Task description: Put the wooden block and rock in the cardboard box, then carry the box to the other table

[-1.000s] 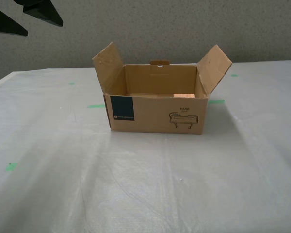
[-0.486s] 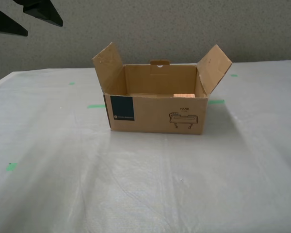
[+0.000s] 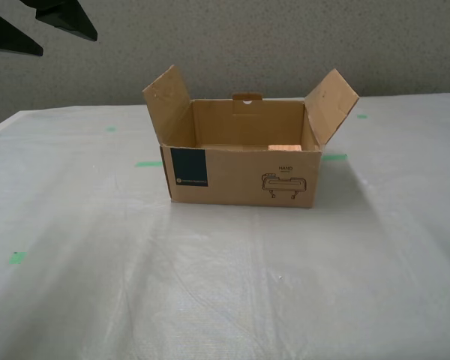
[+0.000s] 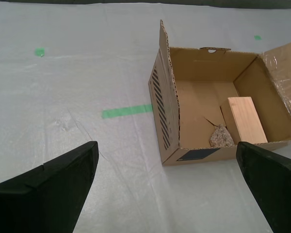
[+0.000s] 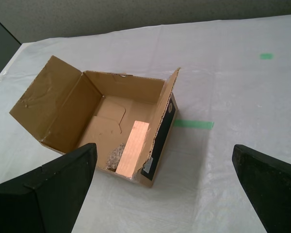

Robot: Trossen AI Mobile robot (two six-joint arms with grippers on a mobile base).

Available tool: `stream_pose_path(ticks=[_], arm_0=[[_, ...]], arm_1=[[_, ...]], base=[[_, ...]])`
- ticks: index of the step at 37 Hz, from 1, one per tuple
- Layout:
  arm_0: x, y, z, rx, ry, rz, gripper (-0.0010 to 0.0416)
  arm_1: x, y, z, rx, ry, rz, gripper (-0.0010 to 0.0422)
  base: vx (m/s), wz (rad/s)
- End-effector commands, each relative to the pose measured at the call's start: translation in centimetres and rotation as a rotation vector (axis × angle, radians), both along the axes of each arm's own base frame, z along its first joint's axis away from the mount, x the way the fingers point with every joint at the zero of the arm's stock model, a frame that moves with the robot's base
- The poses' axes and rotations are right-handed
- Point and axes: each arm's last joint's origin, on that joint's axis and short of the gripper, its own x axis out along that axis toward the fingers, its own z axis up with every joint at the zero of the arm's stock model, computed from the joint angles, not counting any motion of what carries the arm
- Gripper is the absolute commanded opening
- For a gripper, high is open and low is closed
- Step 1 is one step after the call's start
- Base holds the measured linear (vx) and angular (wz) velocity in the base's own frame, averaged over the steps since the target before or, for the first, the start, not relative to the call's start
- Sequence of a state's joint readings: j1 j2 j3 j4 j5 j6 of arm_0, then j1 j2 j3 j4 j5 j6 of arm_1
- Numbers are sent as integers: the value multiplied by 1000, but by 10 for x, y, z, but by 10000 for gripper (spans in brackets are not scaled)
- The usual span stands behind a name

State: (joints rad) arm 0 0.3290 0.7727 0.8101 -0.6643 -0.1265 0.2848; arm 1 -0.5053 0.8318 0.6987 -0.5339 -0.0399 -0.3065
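Nothing has shifted since the earlier frames. The cardboard box [image 3: 240,161] sits flaps-up on the wrinkled whitish desk [image 3: 210,285] with green tape marks [image 3: 148,163], holding the wooden block [image 4: 246,119] and, just beside it, the rock [image 4: 221,137]. My first pincer [image 5: 165,187] and second pincer [image 4: 167,187] hang spread wide, empty, before a speckled grey wall [image 3: 285,45].

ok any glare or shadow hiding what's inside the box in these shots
Exterior view: the cardboard box front wall, not lighting, hides all but the wooden block top; soft shadow falls toward that view's right. Second wrist view: even light, block and rock clear, tape glare on one flap. First wrist view: block bright, rock dim and shadowed.
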Motion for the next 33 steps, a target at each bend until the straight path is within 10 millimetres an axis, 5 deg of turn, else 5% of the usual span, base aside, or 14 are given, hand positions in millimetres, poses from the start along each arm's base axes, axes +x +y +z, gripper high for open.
stream_pose_path(ticks=[1, 33], arm_0=[[0, 0, 0, 2, -2, -5, 390], [0, 0, 0, 2, -2, -5, 389]], arm_1=[[0, 0, 0, -2, -1, -2, 389], [0, 0, 0, -2, -1, -2, 389]], base=[[0, 0], [0, 0]])
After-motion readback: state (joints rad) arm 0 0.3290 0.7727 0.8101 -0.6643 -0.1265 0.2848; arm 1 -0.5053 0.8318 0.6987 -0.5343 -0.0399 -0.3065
